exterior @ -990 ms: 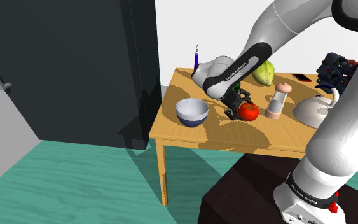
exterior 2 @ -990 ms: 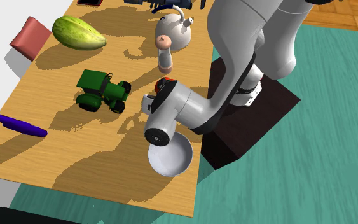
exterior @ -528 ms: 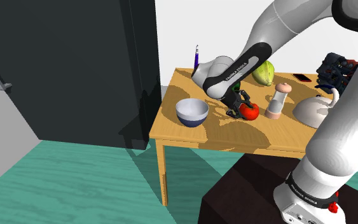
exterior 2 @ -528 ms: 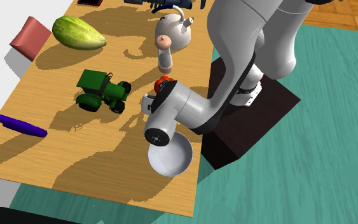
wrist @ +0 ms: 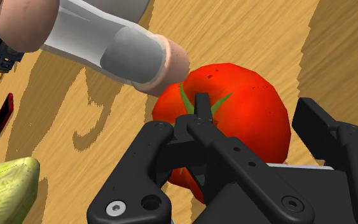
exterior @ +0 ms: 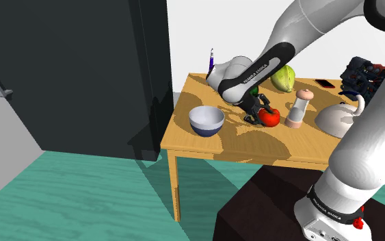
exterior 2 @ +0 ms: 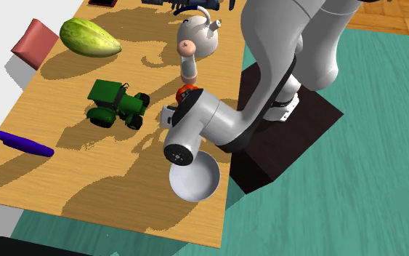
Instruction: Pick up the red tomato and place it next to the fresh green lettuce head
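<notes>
Stand: dark box at the shoulder view's lower right, on a teal floor, with the white arm rising from it and bending down over the table
Table: wooden top on light legs, crossed by the arm's shadows
Bowl: white bowl near the table's front edge, at the shoulder view's left of the gripper; in the second exterior view it sits partly under the arm's wrist
Gripper: black gripper low over the table between the bowl and the grinder, angled down toward the tomato
Fingers: the black fingers are clamped on the tomato, one against each side of it
Tomato: red tomato with a green stem star, held in the gripper just beside the grinder; whether it clears the tabletop cannot be told. A small part of it shows behind the wrist
Grinder: pale grinder with a pinkish knob and base, upright, its base close against the tomato
Kettle: white kettle beyond the grinder, at the shoulder view's right
Tractor: green toy tractor on the middle of the table, past the gripper
Lettuce head: yellow-green lettuce head near the table's far edge by the wall, well apart from the tomato; a red-brown block lies just beside it
Purple tool: thin purple tool standing upright at the far corner
Backdrop: white wall behind the table, a tall dark panel at the shoulder view's left
</notes>
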